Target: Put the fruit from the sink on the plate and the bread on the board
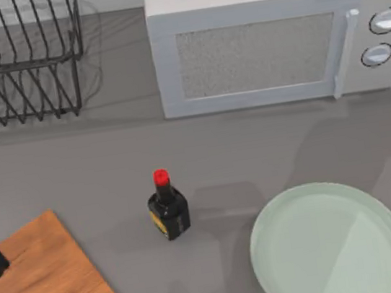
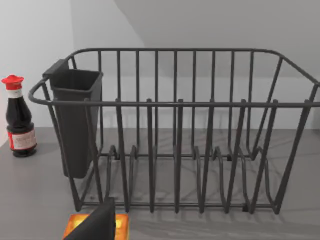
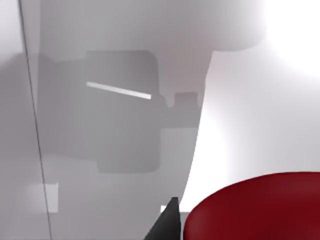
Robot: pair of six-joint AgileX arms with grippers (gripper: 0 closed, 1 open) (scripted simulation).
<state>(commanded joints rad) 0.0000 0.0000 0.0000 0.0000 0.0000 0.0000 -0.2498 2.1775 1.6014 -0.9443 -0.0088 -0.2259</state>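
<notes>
The fruit (image 3: 260, 207) lies just beside the right pincer (image 3: 167, 222); whether its fingers are wide or narrow, I cannot tell. Center them around it before closing.

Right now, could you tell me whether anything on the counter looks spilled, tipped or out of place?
Nothing stands out. The bottle stands upright between the board and the plate, both flat and bare. The rack and microwave sit squarely at the back.
</notes>
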